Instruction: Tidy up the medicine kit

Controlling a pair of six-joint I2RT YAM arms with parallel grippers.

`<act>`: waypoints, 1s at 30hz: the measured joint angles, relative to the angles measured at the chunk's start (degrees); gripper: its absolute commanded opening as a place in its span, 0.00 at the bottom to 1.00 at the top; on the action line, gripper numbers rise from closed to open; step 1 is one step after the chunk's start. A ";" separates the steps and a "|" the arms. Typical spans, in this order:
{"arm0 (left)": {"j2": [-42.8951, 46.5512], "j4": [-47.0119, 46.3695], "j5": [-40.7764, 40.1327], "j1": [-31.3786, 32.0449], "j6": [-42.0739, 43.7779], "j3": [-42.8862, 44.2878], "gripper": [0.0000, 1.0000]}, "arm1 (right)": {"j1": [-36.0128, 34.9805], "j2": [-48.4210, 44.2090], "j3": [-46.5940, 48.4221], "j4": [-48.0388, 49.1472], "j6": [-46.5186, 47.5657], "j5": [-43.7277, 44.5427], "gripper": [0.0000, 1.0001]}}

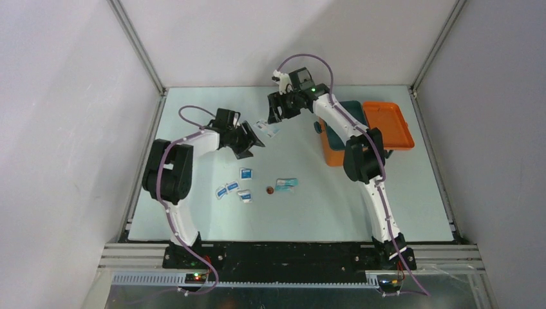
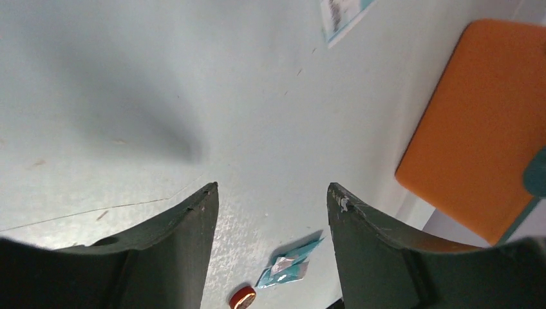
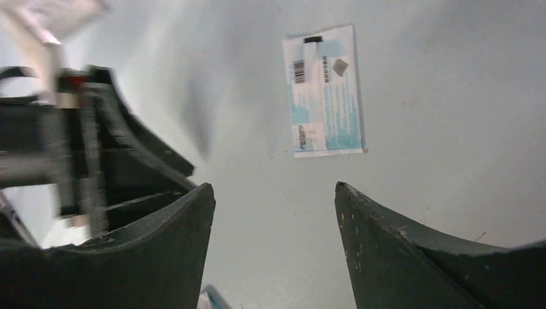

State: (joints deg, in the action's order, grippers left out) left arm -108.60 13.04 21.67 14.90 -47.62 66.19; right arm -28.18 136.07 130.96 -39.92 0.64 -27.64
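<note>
- Hovering low over the worktop in the top view, left fingers and right fingers faced each other across a sachet. The medicine kit sat open at far right, probably awaiting loose packets.
- Left wrist: fingers wide apart, empty, angled down.
- Right wrist: fingers spread, holding nothing, tilted toward the sachet.

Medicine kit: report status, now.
Left gripper open, empty. Right gripper open, empty, flat packet just ahead. Medicine kit open, lid laid flat. Other packets loose, apart from the kit.
</note>
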 measured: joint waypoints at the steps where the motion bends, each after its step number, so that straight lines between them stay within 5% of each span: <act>1: 0.61 0.26 -0.44 -0.55 0.66 0.31 0.68 | -0.24 0.85 0.20 -0.02 -1.29 1.22 0.78; 15: 4.15 2.56 2.84 -12.98 5.88 7.19 0.71 | -3.87 15.85 10.19 4.74 -18.58 13.00 0.86; 24: -12.90 0.09 4.07 -12.41 6.54 28.09 0.76 | -3.39 17.09 10.23 7.26 -23.17 13.09 0.83; 30: -21.55 -0.17 2.49 -11.37 1.95 31.41 0.75 | -2.56 14.91 4.72 11.41 -25.97 8.90 0.82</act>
State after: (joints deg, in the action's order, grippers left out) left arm -130.15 12.86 24.16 3.53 -45.67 97.60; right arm -30.74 150.98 135.68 -28.51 -25.32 -18.74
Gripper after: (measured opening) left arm 0.755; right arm 0.817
